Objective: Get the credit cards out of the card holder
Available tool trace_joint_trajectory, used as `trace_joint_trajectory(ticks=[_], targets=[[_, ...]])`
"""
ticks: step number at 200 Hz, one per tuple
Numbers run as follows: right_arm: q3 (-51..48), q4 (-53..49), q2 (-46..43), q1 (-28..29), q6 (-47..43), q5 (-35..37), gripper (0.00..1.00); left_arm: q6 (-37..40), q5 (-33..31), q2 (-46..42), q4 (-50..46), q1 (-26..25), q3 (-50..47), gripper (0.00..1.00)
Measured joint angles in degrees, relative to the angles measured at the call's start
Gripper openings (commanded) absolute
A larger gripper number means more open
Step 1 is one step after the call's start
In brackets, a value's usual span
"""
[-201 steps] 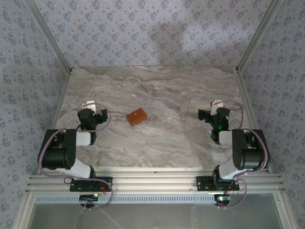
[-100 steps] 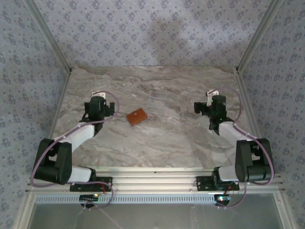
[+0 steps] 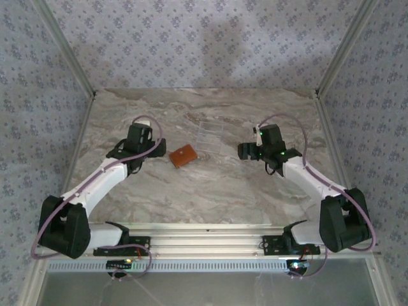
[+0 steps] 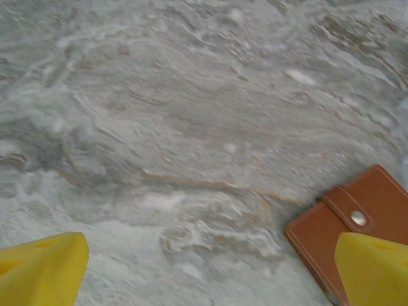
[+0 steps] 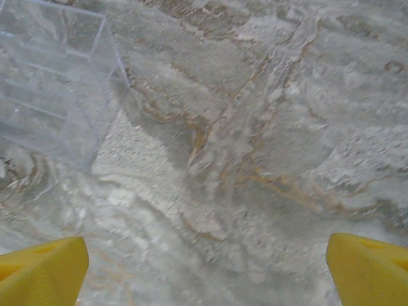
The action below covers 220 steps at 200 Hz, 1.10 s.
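Observation:
The orange-brown card holder [image 3: 183, 155] lies shut on the marble table, its snap strap fastened; in the left wrist view the card holder [image 4: 357, 220] sits at the lower right, partly behind one yellow finger [image 4: 376, 268]. The credit cards are hidden. My left gripper [image 3: 145, 152] hovers just left of the holder, jaws wide open over bare table [image 4: 210, 271]. To the right of centre, my right gripper [image 3: 254, 152] is open too, with nothing but marble between its fingertips [image 5: 207, 271].
A clear plastic tray [image 3: 209, 136] stands just behind and right of the holder; the tray [image 5: 51, 95] fills the upper left of the right wrist view. Patterned walls and metal rails [image 3: 76, 70] enclose the table on three sides.
Both arms have stretched forward and inward from their folded poses. The left gripper has come close to the card holder, the right toward the tray. The holder has not moved.

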Motion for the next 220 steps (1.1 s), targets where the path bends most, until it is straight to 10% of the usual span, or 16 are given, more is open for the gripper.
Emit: trace_joint_trajectory(ticks=[220], targets=[[15.93,-15.56,12.92,11.98,17.62,-7.54,0.86,-7.26,22.08,21.97,-12.83,-3.41,18.78,0.90]])
